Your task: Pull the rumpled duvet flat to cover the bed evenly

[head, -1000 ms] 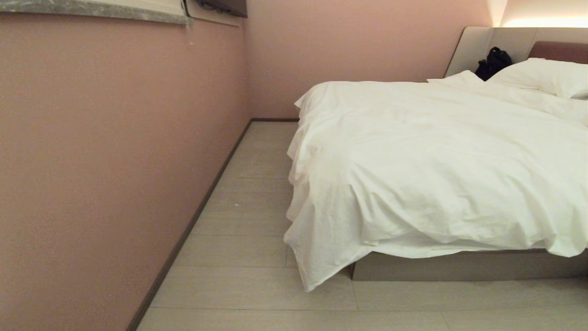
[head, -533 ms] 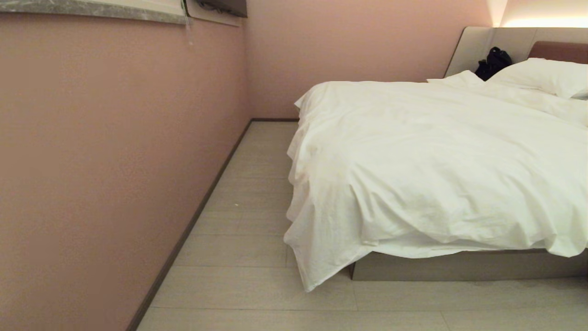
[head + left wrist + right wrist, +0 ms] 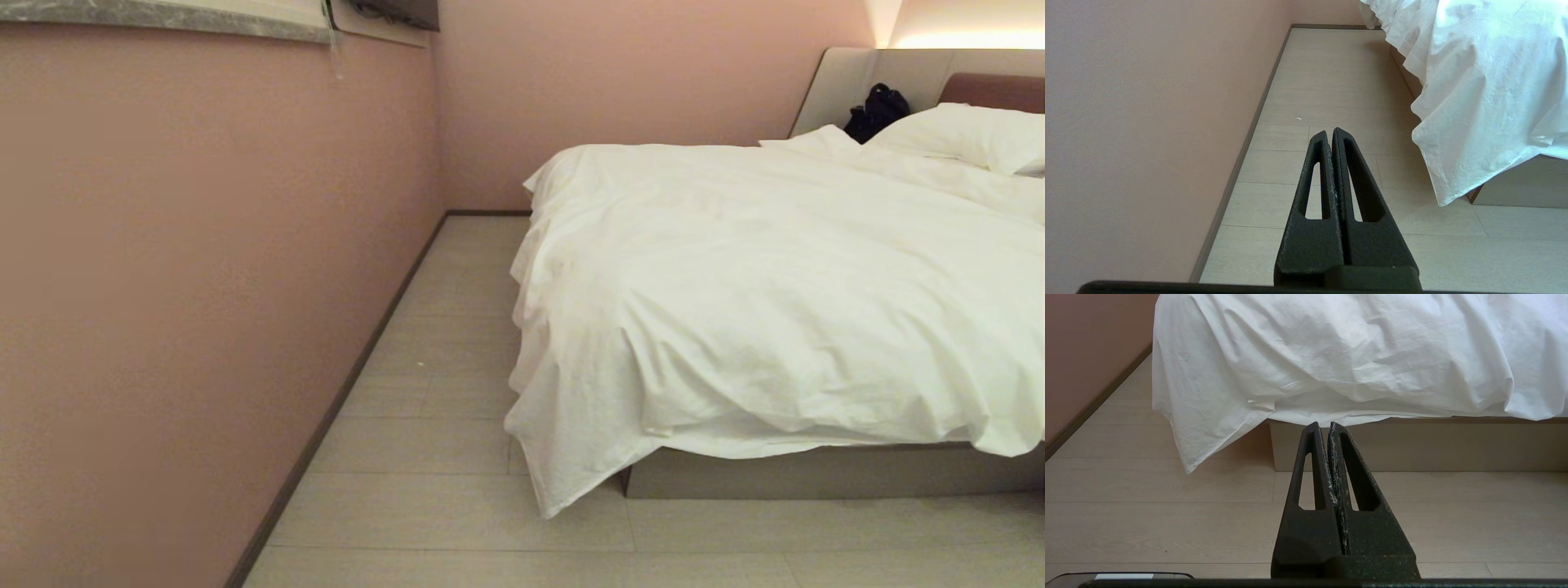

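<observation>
Across the bed (image 3: 816, 474), the duvet (image 3: 775, 286) lies bunched, its corner (image 3: 563, 482) drooping over the foot-end corner nearly to the floor (image 3: 457, 506), pillow (image 3: 963, 135) up by the headboard. Both arms sit low & parked, well apart from the fabric: left claw (image 3: 1329, 131) & right claw (image 3: 1322, 424) pinched closed, empty. Looks like pre-grasp; next prob. needs a claw opened & brought to that hanging corner.

A dusty-pink wall (image 3: 204, 286) fills the left of the frame and meets a second pink wall (image 3: 637, 73) at a corner in the upper middle. A dark skirting board (image 3: 343, 400) runs along the base. Pale wood-look floor planks (image 3: 441, 506) cover the lower part. A grey marbled ledge (image 3: 163, 18) crosses the upper left. Warm light (image 3: 963, 39) glows at the upper right.
</observation>
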